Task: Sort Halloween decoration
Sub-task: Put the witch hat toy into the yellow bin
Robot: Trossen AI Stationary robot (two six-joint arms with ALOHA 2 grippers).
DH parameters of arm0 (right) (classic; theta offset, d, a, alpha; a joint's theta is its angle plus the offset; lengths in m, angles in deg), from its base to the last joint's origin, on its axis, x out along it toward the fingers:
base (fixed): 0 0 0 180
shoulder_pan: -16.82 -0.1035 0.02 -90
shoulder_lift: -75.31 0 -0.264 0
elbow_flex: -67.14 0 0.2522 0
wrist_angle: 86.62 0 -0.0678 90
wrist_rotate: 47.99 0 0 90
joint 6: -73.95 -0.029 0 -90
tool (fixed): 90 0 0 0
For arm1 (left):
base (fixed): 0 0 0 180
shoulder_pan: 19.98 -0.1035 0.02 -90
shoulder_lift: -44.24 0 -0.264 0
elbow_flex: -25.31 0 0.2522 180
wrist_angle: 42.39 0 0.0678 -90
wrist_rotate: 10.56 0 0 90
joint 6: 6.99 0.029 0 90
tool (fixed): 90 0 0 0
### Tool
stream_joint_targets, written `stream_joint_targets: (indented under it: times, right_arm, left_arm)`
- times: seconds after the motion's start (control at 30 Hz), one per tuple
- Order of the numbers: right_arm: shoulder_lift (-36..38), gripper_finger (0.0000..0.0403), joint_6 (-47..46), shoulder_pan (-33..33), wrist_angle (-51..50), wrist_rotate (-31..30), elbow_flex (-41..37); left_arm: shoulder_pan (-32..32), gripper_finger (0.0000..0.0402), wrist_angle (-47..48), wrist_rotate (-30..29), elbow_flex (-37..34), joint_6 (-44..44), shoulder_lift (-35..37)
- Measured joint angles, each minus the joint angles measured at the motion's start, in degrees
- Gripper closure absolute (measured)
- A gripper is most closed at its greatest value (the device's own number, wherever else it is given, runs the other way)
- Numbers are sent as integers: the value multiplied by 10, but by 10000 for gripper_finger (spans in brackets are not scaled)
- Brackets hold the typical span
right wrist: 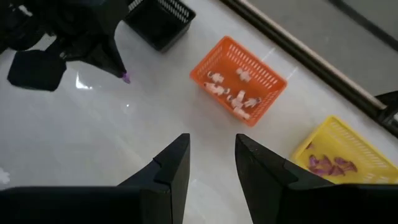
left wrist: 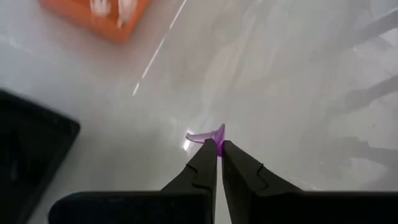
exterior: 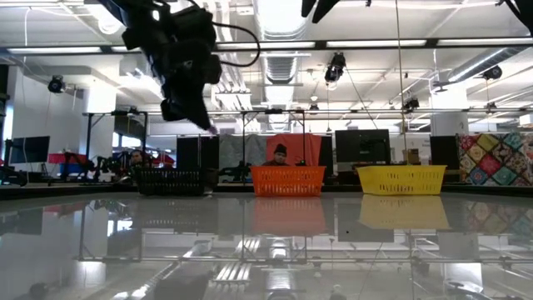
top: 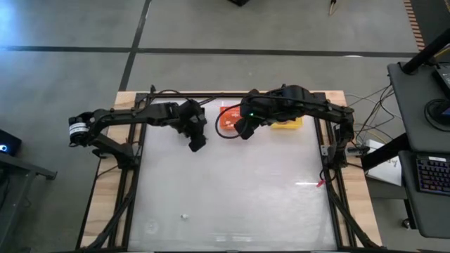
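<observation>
Risk: the purple piece (left wrist: 210,135) is pinched only at the very fingertips of the left gripper (left wrist: 219,149), so a quick swing toward the yellow basket (right wrist: 348,149) could flick it loose (the other purple ones lie there). Left arm hangs raised between black basket (right wrist: 158,18) and orange basket (right wrist: 239,78). Right gripper (right wrist: 211,162) waits above the table, fingers spread, empty.

We're level with the glossy table (exterior: 266,250), and the left gripper (exterior: 204,125) hangs high above it, its fingers pinched on a tiny purple piece (exterior: 213,130). Along the far edge we see the black basket (exterior: 171,180), the orange basket (exterior: 287,180) and the yellow basket (exterior: 400,179). Behind the orange one sits a person (exterior: 280,155).
</observation>
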Motion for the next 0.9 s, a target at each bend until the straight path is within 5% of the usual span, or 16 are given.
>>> stream_joint_targets:
  times: [0.23, 0.43, 0.9]
  right_arm:
    - [0, 284, 8, 3, 0, -11, 0]
    - [1, 284, 8, 5, 0, -87, 0]
    - [25, 284, 38, 60, 0, -145, 0]
  left_arm:
    - [-1, 402, -43, 17, 20, 15, 0]
    - [-12, 402, -73, 21, 45, 31, -13]
    - [-26, 401, -75, 34, 218, 99, -161]
